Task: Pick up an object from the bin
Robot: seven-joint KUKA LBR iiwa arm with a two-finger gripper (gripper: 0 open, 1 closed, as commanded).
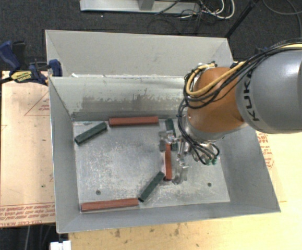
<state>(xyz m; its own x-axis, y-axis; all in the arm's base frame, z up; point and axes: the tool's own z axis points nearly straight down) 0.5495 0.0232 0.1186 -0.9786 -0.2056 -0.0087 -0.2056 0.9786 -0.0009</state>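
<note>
- I have the end effector (pixel 174 166) down low in the right-centre of the grey bin (pixel 63 165), close to the floor. It hangs below the arm's orange wrist cover (pixel 213 105) and its yellow and black cables.
- The thing at it is a short red-brown bar (pixel 168 163). The bar runs from far to near in the camera view and lies right along the end effector's left side.
- From here I cannot tell whether the end effector is released, clenched, or grasping that bar; the metal parts and the bar overlap too closely.
- A slanted dark green bar (pixel 152 186) runs from the near end of the short red-brown bar down towards the left. The two ends look to be touching.
- A front red-brown bar (pixel 109 205) lies flat along the near wall, with its right end just beside the lower end of the slanted green one.
- At the far wall I see a back red-brown bar (pixel 133 121) lying along the wall's foot.
- A left dark green bar (pixel 91 133) sits tilted in the far left corner, well apart from the end effector.
- A small green piece (pixel 169 124) shows just beside the wrist, partly hidden by it.
</note>
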